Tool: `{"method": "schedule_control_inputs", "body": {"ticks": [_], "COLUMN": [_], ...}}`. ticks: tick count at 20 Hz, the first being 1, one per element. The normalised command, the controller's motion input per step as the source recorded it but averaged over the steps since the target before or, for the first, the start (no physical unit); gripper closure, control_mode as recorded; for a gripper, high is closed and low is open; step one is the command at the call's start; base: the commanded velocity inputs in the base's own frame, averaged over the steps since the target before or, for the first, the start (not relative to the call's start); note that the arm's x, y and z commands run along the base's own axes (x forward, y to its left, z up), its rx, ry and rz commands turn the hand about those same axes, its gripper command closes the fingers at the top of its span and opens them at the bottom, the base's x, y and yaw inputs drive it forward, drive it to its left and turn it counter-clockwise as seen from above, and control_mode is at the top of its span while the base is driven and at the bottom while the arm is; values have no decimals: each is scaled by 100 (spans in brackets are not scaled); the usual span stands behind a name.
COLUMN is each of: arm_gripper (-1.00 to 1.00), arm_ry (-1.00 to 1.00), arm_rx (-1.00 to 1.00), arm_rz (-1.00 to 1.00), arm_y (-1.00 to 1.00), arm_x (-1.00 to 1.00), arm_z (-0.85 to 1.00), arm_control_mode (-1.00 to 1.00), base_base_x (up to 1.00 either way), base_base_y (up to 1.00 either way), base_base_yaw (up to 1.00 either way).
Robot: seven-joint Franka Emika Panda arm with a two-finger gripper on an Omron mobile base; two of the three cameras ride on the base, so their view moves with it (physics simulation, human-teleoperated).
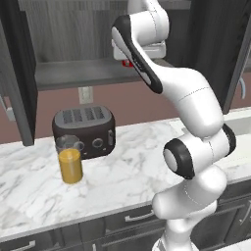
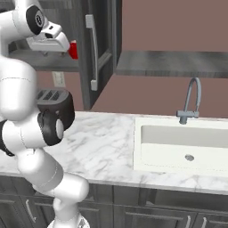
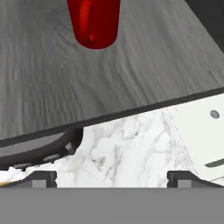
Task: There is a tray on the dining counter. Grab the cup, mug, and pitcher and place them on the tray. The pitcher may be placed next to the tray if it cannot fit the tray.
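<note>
Kitchen scene, marble worktop (image 1: 127,171) with grey veins over dark drawer fronts, reddish-brown wall behind, grey wood shelf (image 1: 73,73) mounted above it. Left base view, left to right: pitcher (image 1: 70,161) stands upright on the worktop, amber-orange for most of its height with a clear rim band, just in front of and beside a dark toaster (image 1: 84,128) that sits near the wall; a wall outlet (image 1: 85,94) shows above the toaster; white arm rises from lower right and bends up toward the shelf. A bit of red, the mug (image 1: 128,63), shows at the shelf right by the hand. Right base view, left to right: arm at left, gripper (image 2: 62,44) up at shelf height with the red mug just beside its end, toaster partly behind the arm, a cabinet door with a long handle (image 2: 94,52), then a white sink (image 2: 182,147) set in the worktop with a curved grey faucet (image 2: 190,100) behind it. Hand view: mug stands upright on the grey shelf at the top, apart from the fingertips (image 3: 43,178), which sit far apart at the bottom corners; claw is spread wide, nothing between the tips. Below the shelf edge the marble and a corner of the sink show.
</note>
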Motion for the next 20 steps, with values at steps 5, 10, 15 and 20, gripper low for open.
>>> {"method": "schedule_control_inputs", "body": {"ticks": [5,10,15,20], "arm_gripper": [-100,-100,-100,-100], "arm_ry": [-8,-6,-5,0], "arm_rx": [0,0,0,0], "arm_rz": [-9,-8,-8,-8], "arm_y": [0,0,0,0], "arm_x": [53,44,41,36], "arm_z": [0,0,0,-2], "arm_control_mode": [-100,-100,-100,-100], "base_base_x": [0,0,0,0], "base_base_y": [0,0,0,0], "base_base_yaw": [0,0,0,0]}}
